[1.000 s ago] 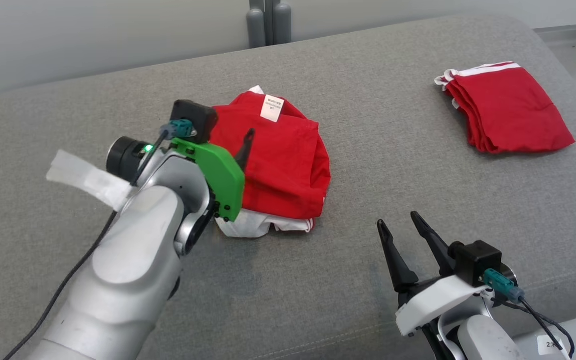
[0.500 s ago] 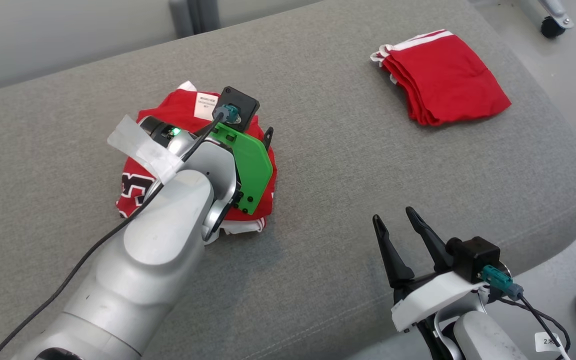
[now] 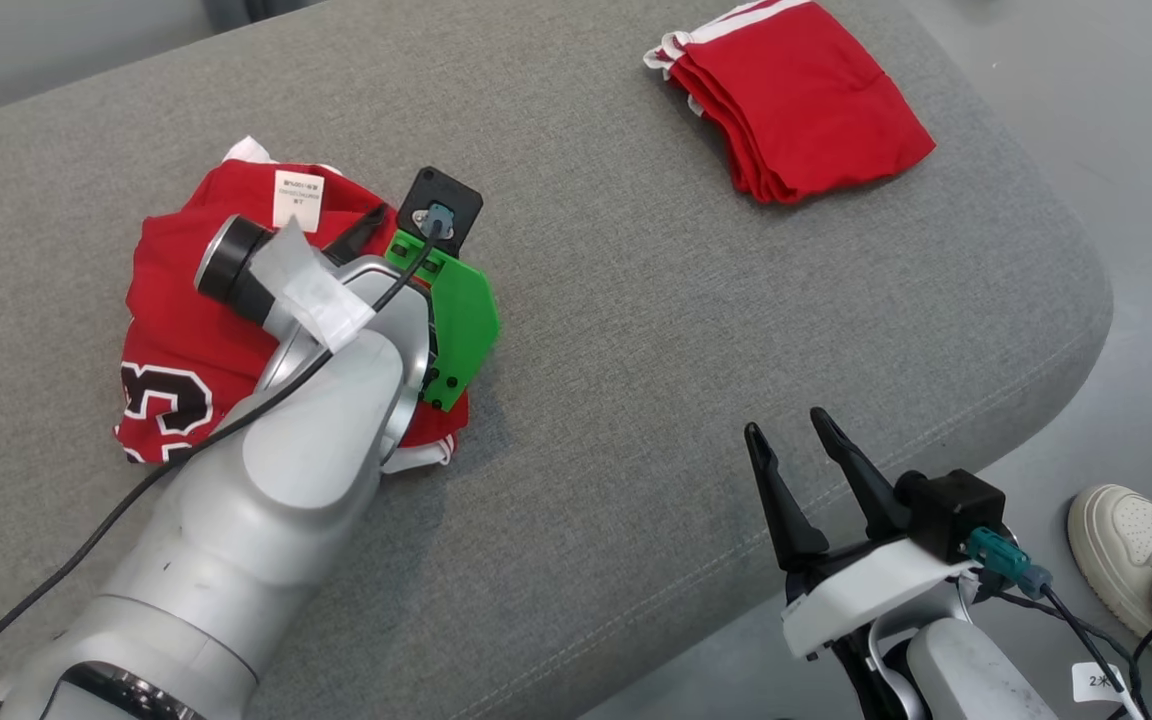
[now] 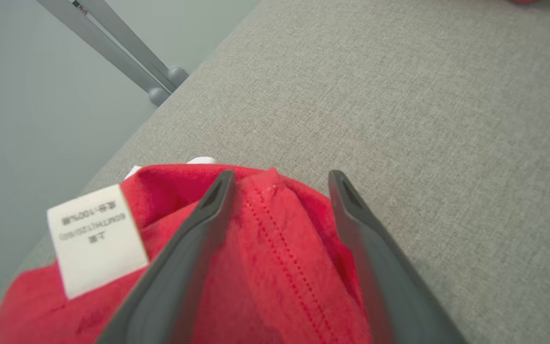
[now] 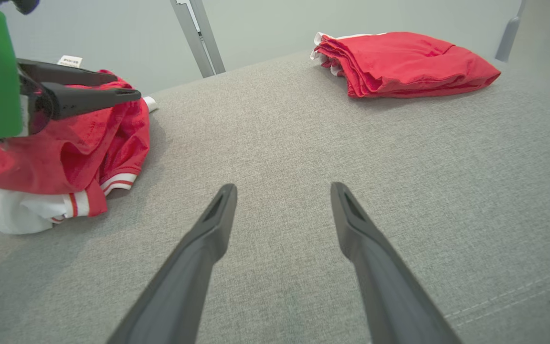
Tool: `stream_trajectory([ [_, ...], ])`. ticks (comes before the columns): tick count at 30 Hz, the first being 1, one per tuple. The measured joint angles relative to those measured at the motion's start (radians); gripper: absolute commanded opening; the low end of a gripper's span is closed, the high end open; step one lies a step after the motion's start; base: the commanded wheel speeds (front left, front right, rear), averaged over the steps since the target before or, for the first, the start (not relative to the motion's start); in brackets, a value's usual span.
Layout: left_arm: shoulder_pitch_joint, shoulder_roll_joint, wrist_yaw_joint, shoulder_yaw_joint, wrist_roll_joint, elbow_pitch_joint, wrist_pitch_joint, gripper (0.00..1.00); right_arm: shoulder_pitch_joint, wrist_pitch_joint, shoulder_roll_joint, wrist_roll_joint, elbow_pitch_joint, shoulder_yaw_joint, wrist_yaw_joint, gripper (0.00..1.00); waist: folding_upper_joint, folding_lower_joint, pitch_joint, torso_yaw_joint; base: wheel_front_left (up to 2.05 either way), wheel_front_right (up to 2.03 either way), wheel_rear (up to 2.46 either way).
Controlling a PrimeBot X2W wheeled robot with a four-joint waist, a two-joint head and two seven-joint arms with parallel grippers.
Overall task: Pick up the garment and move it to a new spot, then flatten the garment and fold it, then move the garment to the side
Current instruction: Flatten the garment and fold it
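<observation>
On the left of the grey couch cushion [image 3: 636, 330], the crumpled red jersey [image 3: 166, 330] lies beneath the left gripper [image 4: 280, 177], whose jaws stand spread over its far edge, beside the white label [image 3: 298, 198]. Near right, the right gripper [image 3: 787, 425] hovers, jaws spread and empty. Far right lies a folded red garment [image 3: 806, 90].

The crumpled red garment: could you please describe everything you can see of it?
The crumpled garment is thin red cloth, bunched in a loose heap on the grey cushion. A white label with small print sticks up at its far edge, black white-edged numerals show at its near left, and white striped trim pokes out underneath. The left gripper, open, straddles a stitched ridge on top; whether it touches is unclear.
</observation>
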Motion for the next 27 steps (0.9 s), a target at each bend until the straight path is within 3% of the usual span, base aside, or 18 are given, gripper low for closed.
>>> stream_trajectory([
  [7,-0.013,-0.003,0.008,-0.016,0.007,0.032,0.031,0.98,0.000,0.000,0.000,0.000,-0.006,0.003,0.000,1.00,0.0000,0.0000,0.006,0.016,0.00,0.00,0.00],
  [9,-0.018,-0.001,0.008,-0.019,0.005,0.040,0.040,0.45,-0.001,0.000,0.000,0.001,-0.007,0.006,0.000,1.00,0.0000,0.0000,0.005,0.024,0.00,0.00,0.00],
  [10,-0.021,0.002,0.004,-0.021,0.005,0.045,0.045,0.31,-0.002,0.000,0.000,0.001,-0.007,0.007,0.000,1.00,0.0000,0.0000,0.004,0.027,0.00,0.00,0.00],
  [11,-0.023,0.006,-0.003,-0.023,0.005,0.050,0.049,0.09,-0.004,0.000,0.000,0.001,-0.007,0.008,0.000,1.00,0.0000,0.0000,0.003,0.029,0.00,0.00,0.00],
  [12,-0.026,0.009,-0.010,-0.024,0.003,0.055,0.055,0.00,-0.005,0.000,0.000,0.002,-0.007,0.009,0.000,1.00,0.0000,0.0000,0.003,0.030,0.00,0.00,0.00],
  [19,-0.027,0.006,-0.033,0.003,-0.047,0.050,-0.013,0.00,-0.005,0.000,0.000,0.001,-0.010,-0.002,0.000,1.00,0.0000,0.0000,0.001,0.041,0.00,0.00,0.00],
  [27,-0.087,-0.051,-0.052,0.059,-0.117,-0.038,-0.159,0.00,-0.005,0.000,0.001,-0.004,-0.003,-0.001,0.000,1.00,0.0000,0.0000,-0.021,0.062,0.00,0.00,0.00],
])
